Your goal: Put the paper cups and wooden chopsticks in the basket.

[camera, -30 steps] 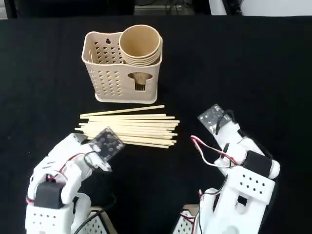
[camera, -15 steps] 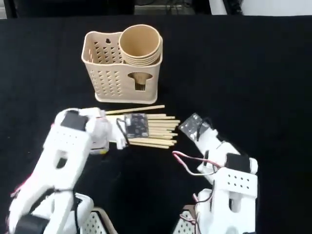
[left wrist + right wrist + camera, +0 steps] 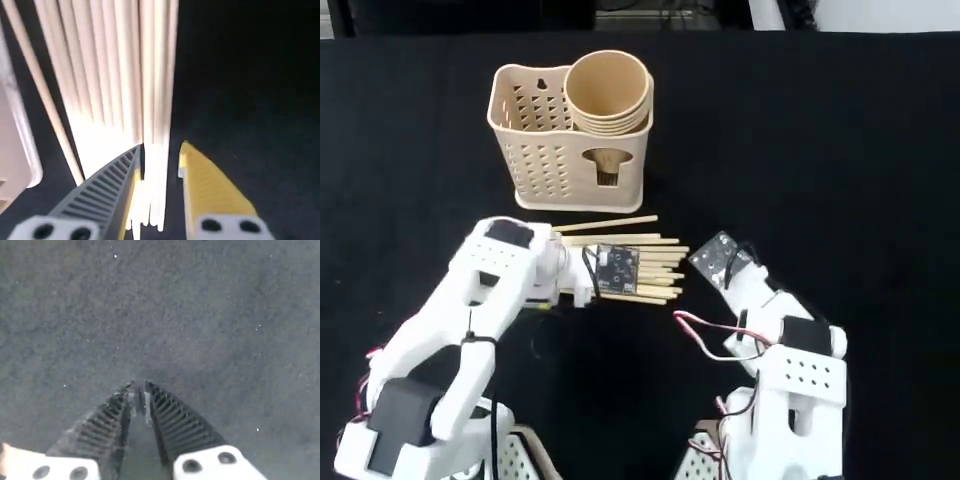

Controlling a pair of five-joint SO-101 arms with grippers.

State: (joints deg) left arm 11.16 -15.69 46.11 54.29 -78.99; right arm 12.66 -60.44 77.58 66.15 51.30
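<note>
Wooden chopsticks (image 3: 120, 75) betw. left end effector (image 3: 162, 147) (jaws apart).

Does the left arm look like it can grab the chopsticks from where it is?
Probably yes. The left arm's tool is open and down at one end of the chopsticks, with a few sticks already between its two sides. Nothing lies on top of them or blocks the way.

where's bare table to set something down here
Widest free patch: the black table right of the basket, beyond the right gripper. Another strip lies left of the basket. Crowded: just in front of the basket, where the chopsticks lie with the left gripper over them.
</note>
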